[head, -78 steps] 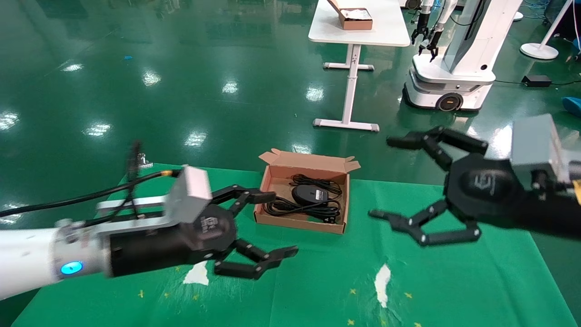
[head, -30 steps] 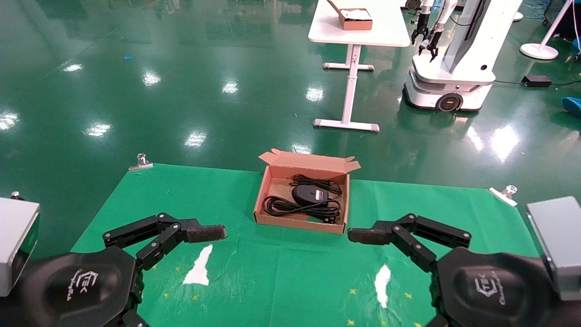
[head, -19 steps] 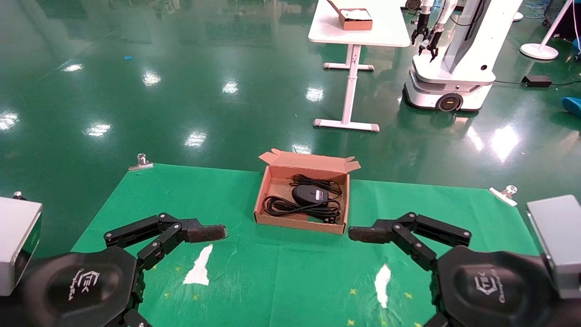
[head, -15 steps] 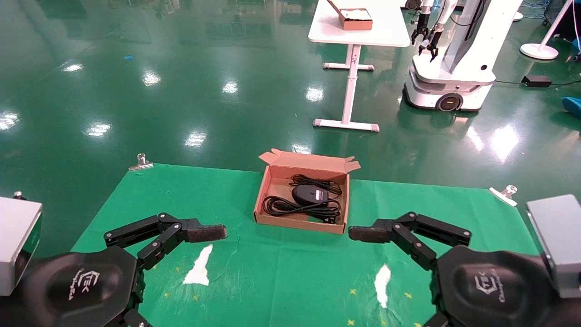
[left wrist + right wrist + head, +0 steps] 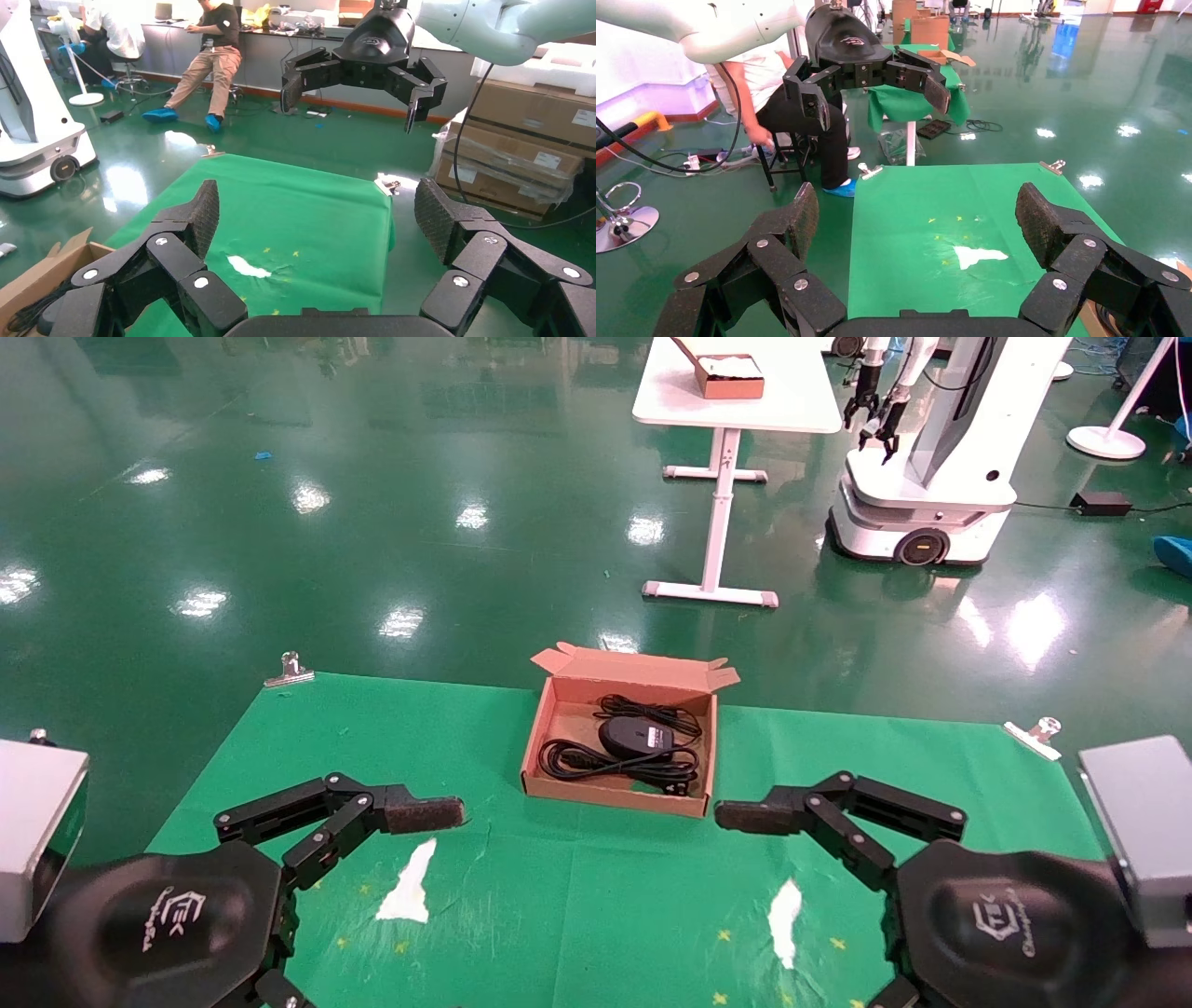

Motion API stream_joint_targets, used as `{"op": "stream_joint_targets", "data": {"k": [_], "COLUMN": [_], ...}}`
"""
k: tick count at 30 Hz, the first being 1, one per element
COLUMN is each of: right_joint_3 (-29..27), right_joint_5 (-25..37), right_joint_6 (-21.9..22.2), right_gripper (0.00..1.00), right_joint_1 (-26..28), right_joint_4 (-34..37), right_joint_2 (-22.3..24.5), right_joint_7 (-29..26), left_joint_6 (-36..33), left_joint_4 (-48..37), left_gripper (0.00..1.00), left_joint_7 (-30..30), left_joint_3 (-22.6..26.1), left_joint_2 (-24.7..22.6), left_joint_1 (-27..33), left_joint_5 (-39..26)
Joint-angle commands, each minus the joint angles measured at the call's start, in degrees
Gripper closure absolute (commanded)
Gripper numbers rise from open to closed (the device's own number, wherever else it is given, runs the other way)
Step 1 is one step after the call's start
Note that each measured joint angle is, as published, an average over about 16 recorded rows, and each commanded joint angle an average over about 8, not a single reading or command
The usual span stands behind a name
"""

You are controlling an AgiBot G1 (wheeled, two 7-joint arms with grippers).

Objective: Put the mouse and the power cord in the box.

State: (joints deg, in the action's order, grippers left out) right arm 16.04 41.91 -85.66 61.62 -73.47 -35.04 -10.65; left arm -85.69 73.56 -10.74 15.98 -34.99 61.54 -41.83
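The brown cardboard box [image 5: 616, 795] stands open at the far middle of the green cloth, flap lid up at the back. Inside it lie the black mouse [image 5: 636, 736], pale label up, and the coiled black power cord [image 5: 596, 765] in front of it. Both grippers hang near the table's front edge, well short of the box. My left gripper [image 5: 318, 210] is open and holds nothing; one of its fingers [image 5: 424, 814] shows at front left. My right gripper [image 5: 919, 210] is open and holds nothing too, with a finger [image 5: 750, 818] at front right. A corner of the box [image 5: 43, 269] shows in the left wrist view.
Two white tears [image 5: 407, 894] [image 5: 785, 907] mark the green cloth near the front. Metal clips [image 5: 290, 670] [image 5: 1036, 733] pin its far corners. Beyond stand a white table [image 5: 792, 407] with another brown box [image 5: 729, 376] and a second robot [image 5: 931, 477].
Since 2.6 s ago both arms have drawn back from beside the box to the table's front edge. Over the last second nothing has visibly moved.
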Motion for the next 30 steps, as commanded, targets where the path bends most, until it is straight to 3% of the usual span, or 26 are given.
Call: {"op": "stream_joint_targets", "data": {"k": [1,30], "right_joint_3": [0.0,0.0], "right_joint_5": [0.0,0.0], "right_joint_6": [0.0,0.0], "right_gripper": [0.0,0.0], "right_joint_1": [0.0,0.0], "right_joint_4": [0.0,0.0], "right_joint_2": [0.0,0.0], "right_joint_7": [0.0,0.0], "left_joint_6": [0.0,0.0], "left_joint_4": [0.0,0.0], "left_gripper": [0.0,0.0], "left_joint_7": [0.0,0.0], "left_joint_3": [0.0,0.0], "left_joint_2": [0.0,0.0], "left_joint_1": [0.0,0.0], "left_joint_5": [0.0,0.0]}}
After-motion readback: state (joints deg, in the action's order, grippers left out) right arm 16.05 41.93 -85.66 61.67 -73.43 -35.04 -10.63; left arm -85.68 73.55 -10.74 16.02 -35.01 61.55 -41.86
